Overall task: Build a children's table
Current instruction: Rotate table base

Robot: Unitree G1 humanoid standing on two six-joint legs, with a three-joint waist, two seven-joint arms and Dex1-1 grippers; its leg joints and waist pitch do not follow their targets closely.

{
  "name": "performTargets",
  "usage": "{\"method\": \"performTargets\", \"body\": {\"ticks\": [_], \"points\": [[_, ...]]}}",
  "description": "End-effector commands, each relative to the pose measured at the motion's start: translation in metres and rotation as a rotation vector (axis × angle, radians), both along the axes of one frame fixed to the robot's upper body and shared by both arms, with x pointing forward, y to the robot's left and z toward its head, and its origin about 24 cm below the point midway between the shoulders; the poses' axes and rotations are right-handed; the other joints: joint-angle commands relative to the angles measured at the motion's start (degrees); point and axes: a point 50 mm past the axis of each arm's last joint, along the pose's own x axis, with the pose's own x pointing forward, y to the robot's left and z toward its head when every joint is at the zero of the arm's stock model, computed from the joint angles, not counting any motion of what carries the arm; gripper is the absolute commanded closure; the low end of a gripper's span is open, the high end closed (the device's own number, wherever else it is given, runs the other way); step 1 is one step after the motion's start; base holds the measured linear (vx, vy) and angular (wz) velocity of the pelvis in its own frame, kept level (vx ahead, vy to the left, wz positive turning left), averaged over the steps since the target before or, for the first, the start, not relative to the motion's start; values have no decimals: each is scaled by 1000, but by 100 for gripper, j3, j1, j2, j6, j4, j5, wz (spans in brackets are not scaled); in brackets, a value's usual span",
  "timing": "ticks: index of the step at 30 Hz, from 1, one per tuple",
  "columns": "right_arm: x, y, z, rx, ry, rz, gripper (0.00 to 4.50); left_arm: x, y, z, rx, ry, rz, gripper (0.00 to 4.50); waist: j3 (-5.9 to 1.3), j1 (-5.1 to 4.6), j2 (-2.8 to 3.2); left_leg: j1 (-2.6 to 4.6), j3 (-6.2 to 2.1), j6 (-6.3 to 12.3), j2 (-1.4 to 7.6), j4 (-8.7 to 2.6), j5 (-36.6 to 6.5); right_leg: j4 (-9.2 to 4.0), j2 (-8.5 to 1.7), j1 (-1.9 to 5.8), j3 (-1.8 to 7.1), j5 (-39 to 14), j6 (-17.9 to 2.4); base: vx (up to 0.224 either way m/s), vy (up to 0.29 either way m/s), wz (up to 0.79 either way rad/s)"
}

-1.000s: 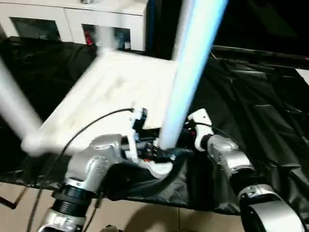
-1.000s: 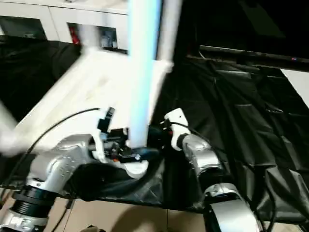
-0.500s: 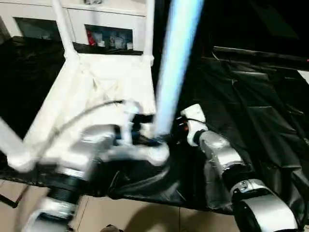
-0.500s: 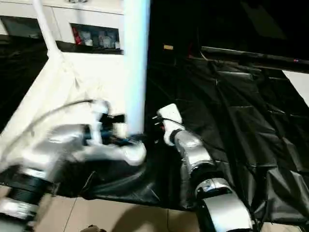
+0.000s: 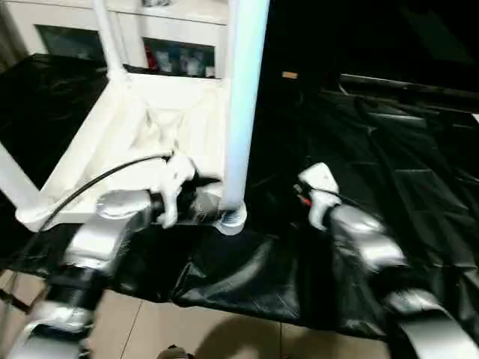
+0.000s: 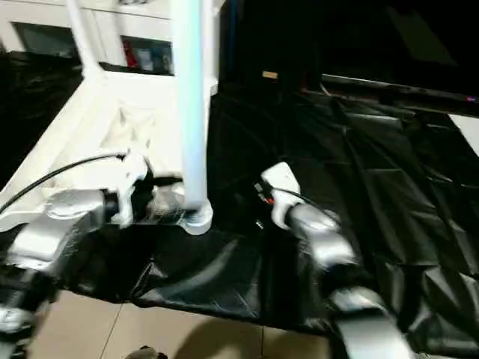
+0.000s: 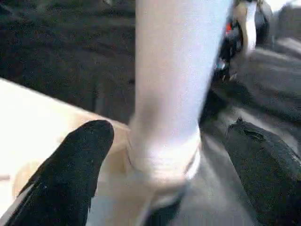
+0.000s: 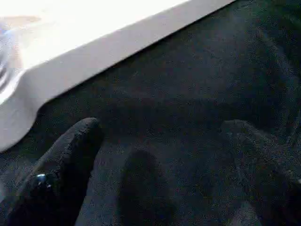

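We see the white tabletop point(image 5: 176, 131) lying upside down on the black sheet point(image 5: 389, 149) that covers the desk, its ribbed underside facing up, toward the left of the head views. A leg point(image 5: 241, 112) stands upright in the near right corner socket point(image 5: 232, 219), which sits close to the sheet's front edge, and it runs up out of the top of the picture. A second leg point(image 5: 107, 37) rises from the far left corner, and a third leg point(image 5: 13, 183) stands at the near left corner. Our left end effector point(image 7: 171, 176) sits at the base of the near right leg, its two black fingers point(image 7: 70, 165) spread wide on either side of the socket without closing on it; it holds nothing that we can make out. Our right end effector point(image 8: 155, 165) hangs over the bare black sheet just beside the tabletop's edge, fingers wide apart and empty; in the head views its silver forearm point(image 5: 359, 239) reaches in from the right, apart from the leg. Behind the desk stands a white cabinet point(image 5: 161, 37) with glass-fronted doors, and pale floor point(image 5: 224, 336) shows along the near edge.
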Motion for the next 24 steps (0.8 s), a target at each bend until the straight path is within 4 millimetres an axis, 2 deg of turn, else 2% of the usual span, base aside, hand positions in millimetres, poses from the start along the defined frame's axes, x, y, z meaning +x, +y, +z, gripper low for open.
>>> {"method": "performTargets", "body": {"ticks": [1,3,4,7,8,10,11,15,16,19,21,22,24], "points": [[-3,0,7,-4,-3,88,0,3,3,-3,51,-1,-20,41,-393,29,58,86,20,52,76,-385,-1312,-419,-282,287,223,-622,-1209,0,0,0],[-12,-9,12,-24,19,196,0,12,13,-2,105,-19,-22,41,-390,55,56,99,16,58,74,-395,-1430,-451,-281,286,224,-839,-1121,0,0,0],[-14,-10,13,-28,22,213,0,13,15,-2,115,-19,-25,61,-395,81,65,88,4,49,80,-395,-1414,-441,-297,297,228,-881,-1091,0,0,0],[-19,-17,16,-53,41,258,0,17,23,-3,190,-8,-57,85,-408,99,59,95,-11,-8,102,-397,-1403,-410,-329,284,226,-815,-1165,0,0,0],[-21,-18,17,-57,52,277,0,20,25,-3,218,-4,-70,92,-406,103,58,93,-1,18,81,-388,-1378,-429,-308,289,223,-802,-1170,0,0,0],[-25,-20,18,-65,67,302,0,23,29,-3,258,-1,-88,108,-415,120,78,89,-5,29,90,-382,-1284,-405,-319,290,225,-616,-1209,0,0,0],[-26,-20,18,-69,72,308,0,24,29,-3,267,4,-95,131,-425,130,60,85,-5,42,91,-373,-1237,-393,-325,304,223,-526,-1223,0,0,0],[-31,-20,19,-69,100,340,0,29,31,-3,278,21,-115,142,-423,147,92,91,-3,32,91,-371,-1279,-399,-334,299,216,-510,-1295,0,0,0],[-32,-20,19,-68,101,343,0,30,31,-2,274,26,-121,173,-416,161,83,91,-8,-3,99,-380,-1361,-409,-345,304,216,-587,-1313,0,0,0],[-34,-19,20,-62,111,354,0,34,31,-2,283,22,-116,180,-424,178,97,97,-15,-29,104,-375,-1412,-404,-358,305,217,-603,-1340,0,0,0],[-35,-19,20,-62,115,356,0,36,31,-2,288,24,-115,198,-418,187,99,94,-14,-39,104,-378,-1421,-410,-353,303,218,-590,-1343,0,0,0],[-36,-20,20,-63,119,356,0,37,31,-3,292,28,-113,223,-418,195,102,96,-13,-30,97,-374,-1412,-413,-347,305,216,-585,-1331,0,0,0],[-37,-20,20,-61,128,355,0,38,32,-5,298,39,-113,237,-428,223,107,105,-21,-43,114,-374,-1391,-398,-366,303,218,-506,-1366,0,0,0]]}}
